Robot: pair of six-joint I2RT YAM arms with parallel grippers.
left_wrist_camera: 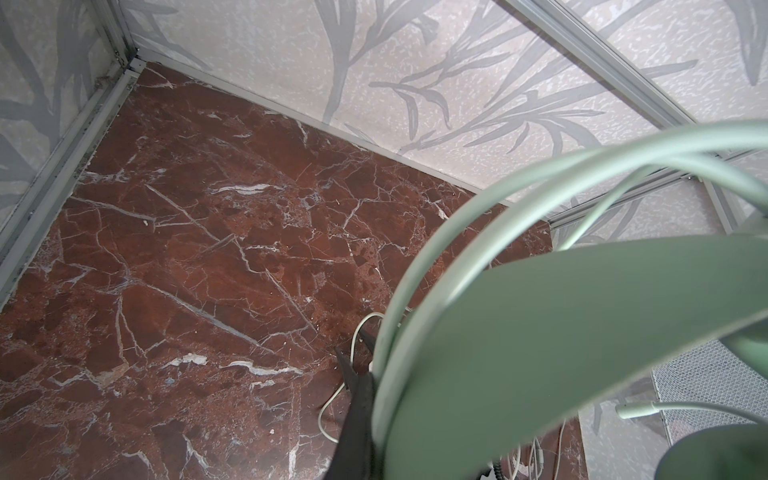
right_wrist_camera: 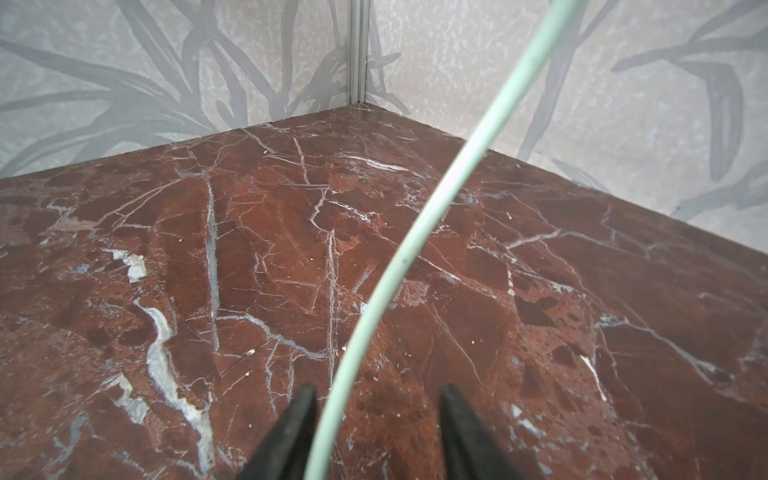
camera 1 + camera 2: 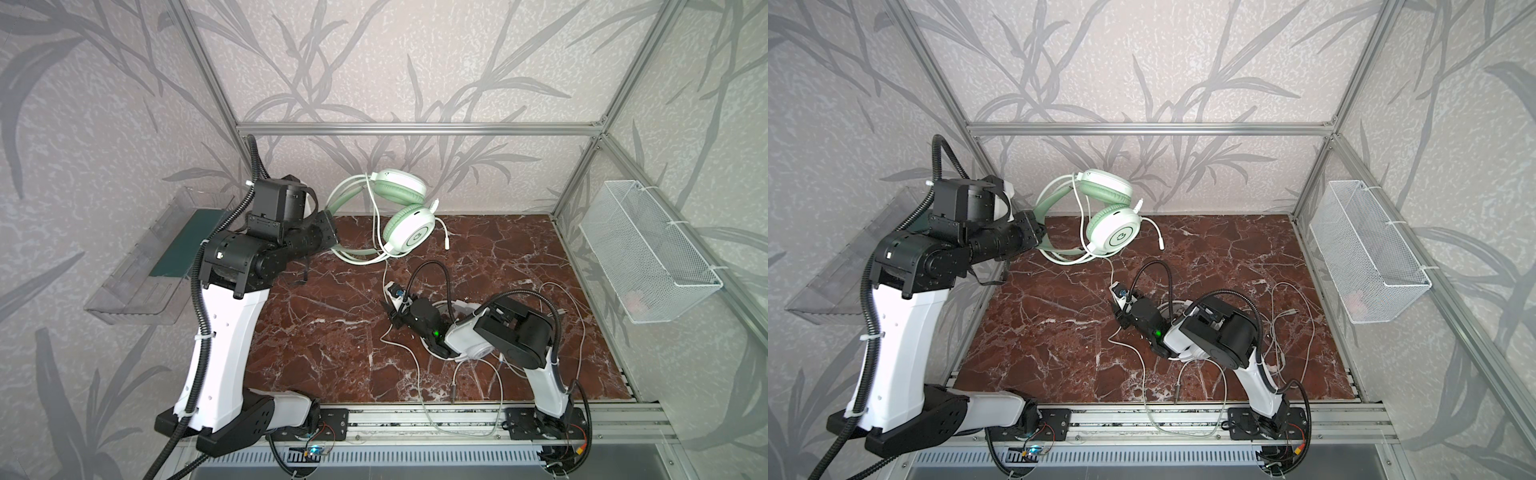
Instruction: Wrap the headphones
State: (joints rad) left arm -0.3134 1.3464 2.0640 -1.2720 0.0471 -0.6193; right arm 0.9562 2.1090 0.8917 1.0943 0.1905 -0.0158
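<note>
The mint-green headphones (image 3: 411,237) (image 3: 1119,235) hang in the air at the back of the marble table, cups tilted. My left gripper (image 3: 328,232) (image 3: 1037,232) is shut on their headband (image 1: 561,353), which covers the lower right of the left wrist view. Their pale cable (image 3: 384,270) (image 2: 415,249) drops from the cups to my right gripper (image 3: 392,305) (image 2: 376,390), low at the table's middle. It runs between the jaws, which stand apart, close beside one finger. Past the gripper it trails to the front rail. A white headset (image 3: 478,354) lies mostly hidden under the right arm.
A white wire-mesh basket (image 3: 648,257) hangs on the right wall. A clear plastic tray (image 3: 137,270) with a dark green pad hangs on the left wall. Thin loose cables (image 3: 577,332) lie right of the right arm and loop over the front aluminium rail (image 3: 415,419).
</note>
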